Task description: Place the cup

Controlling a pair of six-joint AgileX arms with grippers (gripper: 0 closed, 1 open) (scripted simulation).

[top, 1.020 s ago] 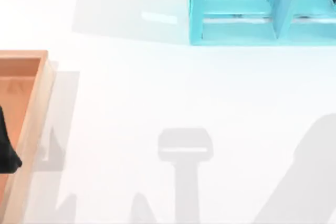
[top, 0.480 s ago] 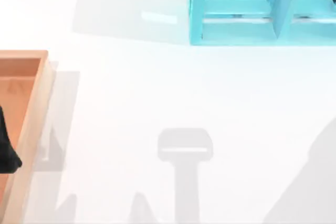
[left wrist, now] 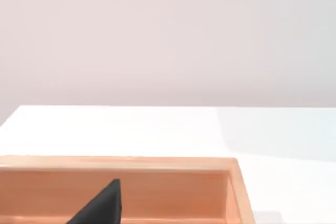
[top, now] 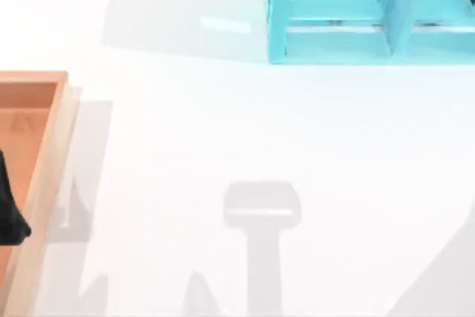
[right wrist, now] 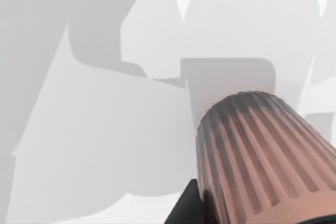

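From above, the white table [top: 245, 124] carries a turquoise shelf unit [top: 371, 12] at its far right and a wooden tray [top: 48, 154] at its left edge; a dark part of the left arm [top: 9, 217] sits over that tray, parked. In the left wrist view, the tray's rim [left wrist: 121, 163] runs across with one dark tip of the left pincer [left wrist: 102, 205] over it; whether it is open or closed I cannot tell. In the right wrist view, the ribbed brown cup [right wrist: 262, 156] sits right against the camera, its long axis running away from the wrist and tilted over bare table. A dark bit of the right pincer [right wrist: 185, 208] touches its side, so it seems held, though the fingers' spread is hidden. The right arm is plainly nearer the cup; where it should go, perhaps the shelf, is a guess.
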